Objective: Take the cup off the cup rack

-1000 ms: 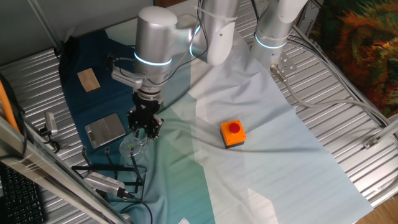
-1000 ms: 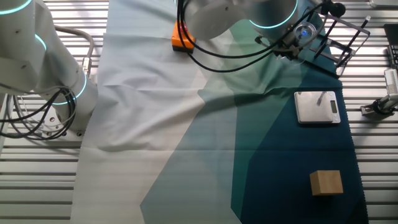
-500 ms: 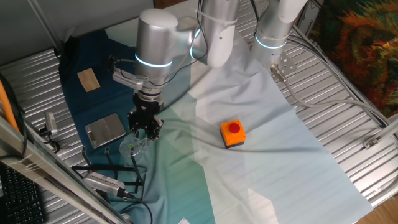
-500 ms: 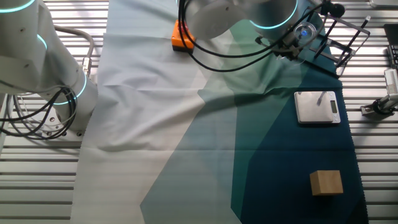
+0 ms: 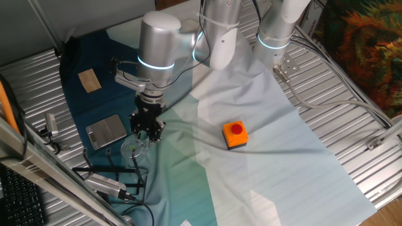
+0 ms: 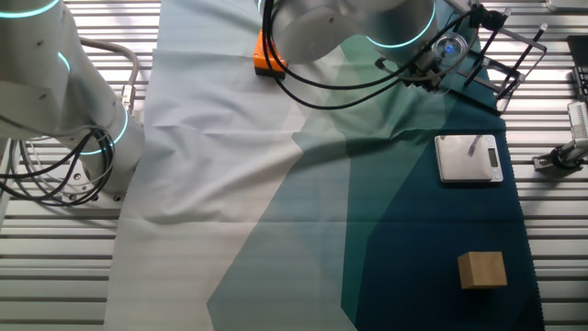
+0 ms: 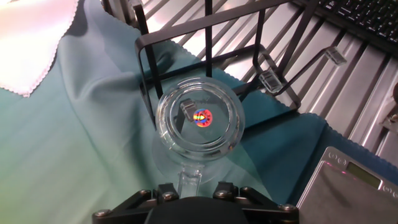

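Observation:
The cup (image 7: 200,118) is a clear glass that sits against the cup rack (image 7: 249,18), a frame of thin black rods; one prong shows through the glass. In one fixed view the cup (image 5: 135,147) rests at the cloth's near left, with the rack (image 5: 107,171) just in front of it. In the other fixed view the cup (image 6: 450,46) is beside the rack (image 6: 501,55). My gripper (image 7: 191,186) is right at the cup's near side, partly open. It also shows in both fixed views (image 5: 146,130) (image 6: 432,60).
A flat grey scale (image 5: 105,130) (image 7: 348,180) lies next to the cup. An orange button box (image 5: 235,134) stands mid-cloth and a wooden block (image 5: 89,80) lies at the far left. A silver tool with cables (image 5: 103,184) lies by the rack. A second arm (image 6: 55,83) stands aside.
The arm has shifted slightly down. The cup and the rack have stayed in place.

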